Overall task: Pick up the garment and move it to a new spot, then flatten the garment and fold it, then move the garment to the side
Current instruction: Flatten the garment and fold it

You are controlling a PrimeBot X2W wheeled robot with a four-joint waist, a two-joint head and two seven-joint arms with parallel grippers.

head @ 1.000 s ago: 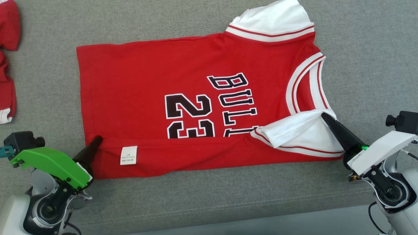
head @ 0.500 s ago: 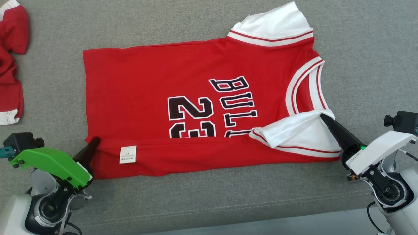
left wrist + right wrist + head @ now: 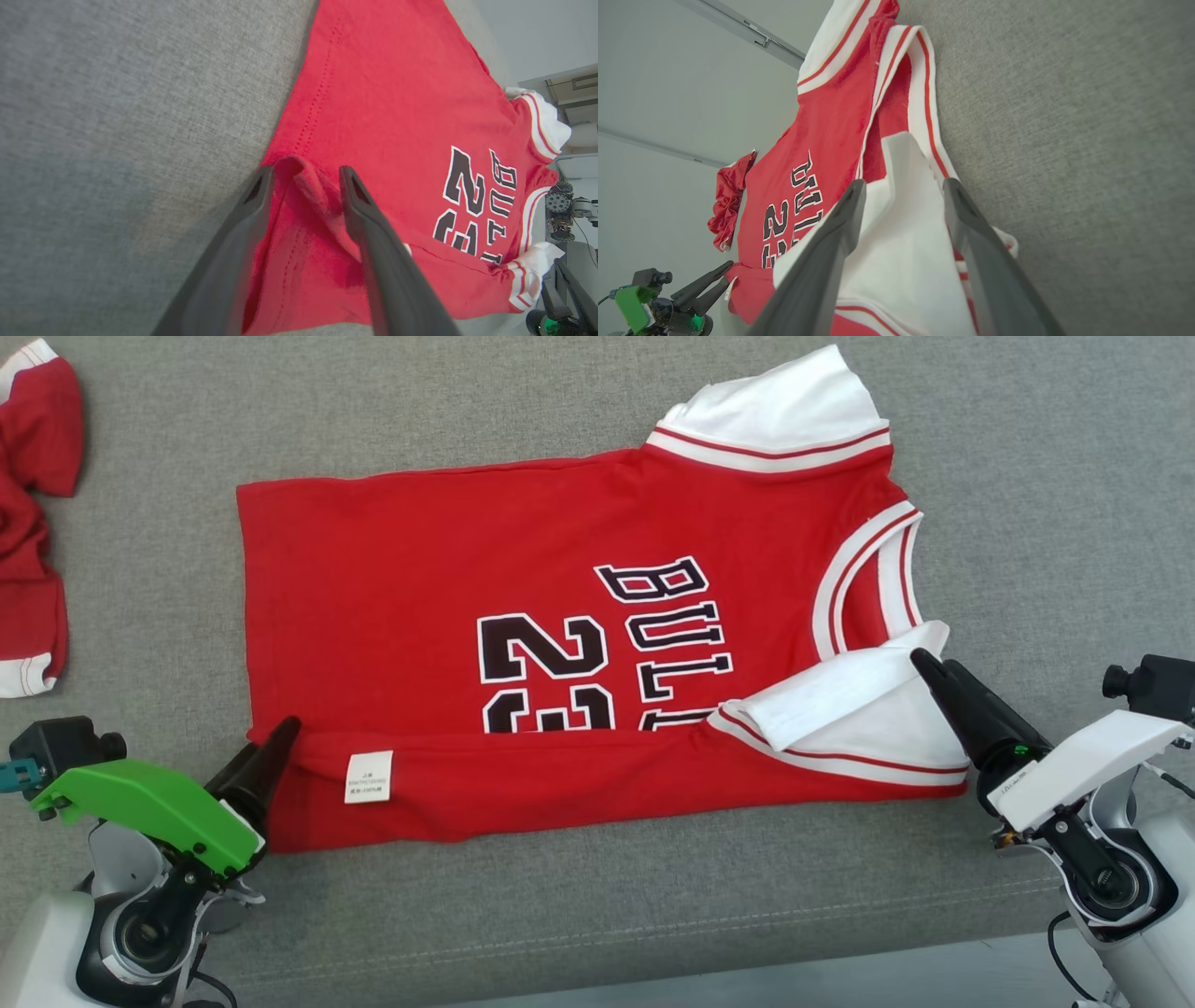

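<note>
Our left gripper (image 3: 304,173) and right gripper (image 3: 903,186) are both released, jaws parted astride, perhaps touching, the red jersey (image 3: 420,588) lying flat just ahead of them, its near edge already folded over; further folds and the move aside remain.

Left end effector (image 3: 306,173) spread, straddling jersey (image 3: 387,93) fold.
</note>
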